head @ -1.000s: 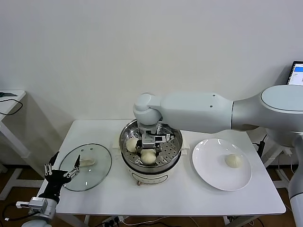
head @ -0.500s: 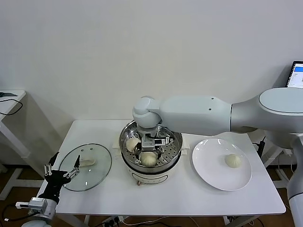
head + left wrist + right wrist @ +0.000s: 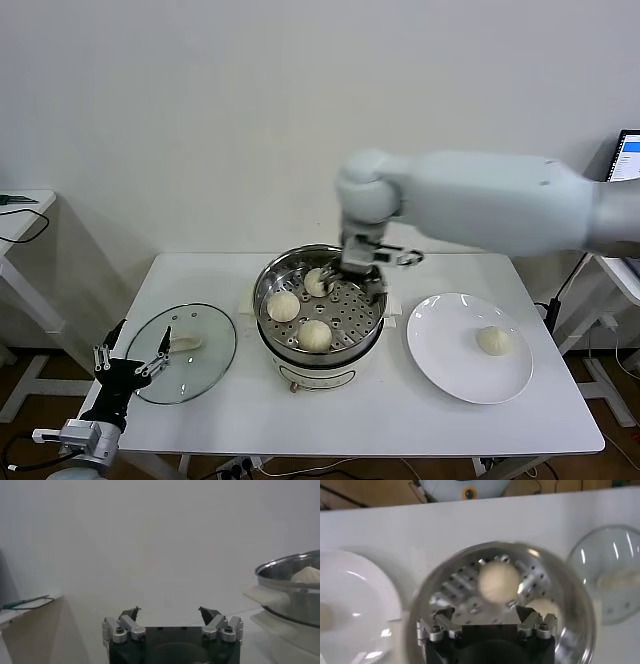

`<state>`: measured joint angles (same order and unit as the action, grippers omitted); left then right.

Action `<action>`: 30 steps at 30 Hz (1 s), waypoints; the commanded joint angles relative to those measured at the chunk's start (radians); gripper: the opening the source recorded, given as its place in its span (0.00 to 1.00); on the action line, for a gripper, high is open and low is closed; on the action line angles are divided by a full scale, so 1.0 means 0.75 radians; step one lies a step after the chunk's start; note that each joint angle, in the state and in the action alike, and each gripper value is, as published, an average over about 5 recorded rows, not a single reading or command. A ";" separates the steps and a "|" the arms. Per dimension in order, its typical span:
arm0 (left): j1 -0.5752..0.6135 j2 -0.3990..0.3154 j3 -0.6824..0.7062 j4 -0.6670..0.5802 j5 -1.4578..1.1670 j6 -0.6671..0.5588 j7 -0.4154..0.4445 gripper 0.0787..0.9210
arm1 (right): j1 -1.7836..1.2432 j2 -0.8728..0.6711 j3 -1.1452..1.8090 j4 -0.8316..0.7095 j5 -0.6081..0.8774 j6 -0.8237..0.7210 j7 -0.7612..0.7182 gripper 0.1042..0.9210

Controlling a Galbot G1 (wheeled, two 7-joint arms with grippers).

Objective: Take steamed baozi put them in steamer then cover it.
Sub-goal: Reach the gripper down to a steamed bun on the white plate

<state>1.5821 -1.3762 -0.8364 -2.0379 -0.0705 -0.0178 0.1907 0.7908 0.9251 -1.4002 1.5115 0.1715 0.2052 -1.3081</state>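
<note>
The steel steamer (image 3: 268,278) stands at the table's middle with three baozi on its perforated tray: one at the front (image 3: 314,335), one at the left (image 3: 283,305), one at the back (image 3: 316,281). A fourth baozi (image 3: 493,340) lies on the white plate (image 3: 445,365). My right gripper (image 3: 366,268) is open and empty, raised over the steamer's back right rim; its wrist view shows the tray (image 3: 460,587) and a baozi (image 3: 498,581) below. The glass cover (image 3: 181,352) lies flat at the left. My left gripper (image 3: 128,366) is open at the table's left front edge.
The white plate sits right of the steamer. The wall is close behind the table. A side desk (image 3: 20,215) stands at far left and a laptop screen (image 3: 626,156) at far right. My right arm (image 3: 480,205) spans above the table's right half.
My right gripper has let go of a baozi in the steamer and risen up and to the right, out of the pot. Three baozi now lie uncovered on the tray. The left arm has not moved.
</note>
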 commanded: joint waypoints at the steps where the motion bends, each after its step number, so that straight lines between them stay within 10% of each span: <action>1: 0.005 0.000 0.014 -0.012 0.010 -0.002 -0.001 0.88 | -0.016 -0.472 0.012 -0.016 0.122 -0.379 -0.124 0.88; 30: 0.003 -0.011 0.060 -0.009 0.038 -0.005 -0.022 0.88 | -1.079 -0.431 0.903 -0.565 -0.428 -0.341 0.132 0.88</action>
<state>1.5828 -1.3835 -0.7928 -2.0464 -0.0431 -0.0194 0.1730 0.1332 0.5902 -0.8581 1.1750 -0.0737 -0.0419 -1.2768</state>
